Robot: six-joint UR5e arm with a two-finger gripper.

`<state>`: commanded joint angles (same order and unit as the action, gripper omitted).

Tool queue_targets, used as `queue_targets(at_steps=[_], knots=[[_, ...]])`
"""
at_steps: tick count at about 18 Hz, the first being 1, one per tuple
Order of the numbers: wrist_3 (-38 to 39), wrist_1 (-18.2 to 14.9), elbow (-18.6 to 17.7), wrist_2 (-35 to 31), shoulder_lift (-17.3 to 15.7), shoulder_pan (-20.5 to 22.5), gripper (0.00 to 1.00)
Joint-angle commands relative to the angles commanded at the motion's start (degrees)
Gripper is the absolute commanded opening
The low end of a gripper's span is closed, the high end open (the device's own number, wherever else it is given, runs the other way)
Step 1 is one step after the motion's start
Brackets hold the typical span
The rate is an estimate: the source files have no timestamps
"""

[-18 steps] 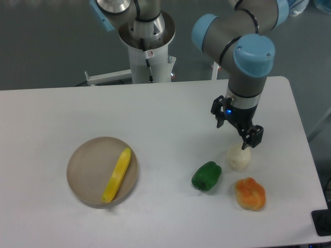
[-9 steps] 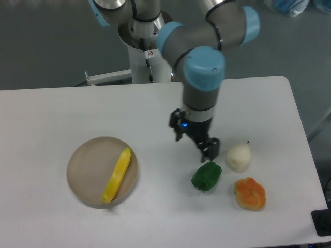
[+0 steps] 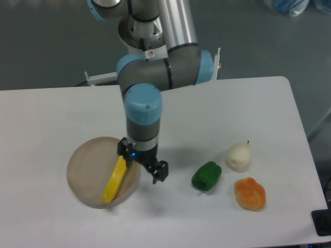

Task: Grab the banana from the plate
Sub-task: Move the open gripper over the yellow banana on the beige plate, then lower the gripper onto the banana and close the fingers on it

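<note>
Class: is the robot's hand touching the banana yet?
Cannot tell. In the fixed camera view the hand overlaps the banana's upper end, hiding contact or gap.

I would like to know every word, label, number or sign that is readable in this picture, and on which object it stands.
No text can be read.
Small round red-and-white sticker on the robot's white base column: too small and blurred to read.
The banana, plate, claw and other fruits show no marking.
</note>
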<state>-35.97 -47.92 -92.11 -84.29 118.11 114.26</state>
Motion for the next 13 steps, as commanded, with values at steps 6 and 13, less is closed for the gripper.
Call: queue_targets(at_steps=[6, 13], knots=[[10.9, 4.0, 2.4, 2.4, 4.6, -2.7, 1.0], [11.0, 4.0, 2.3, 5.4, 6.1, -4.0, 0.7]])
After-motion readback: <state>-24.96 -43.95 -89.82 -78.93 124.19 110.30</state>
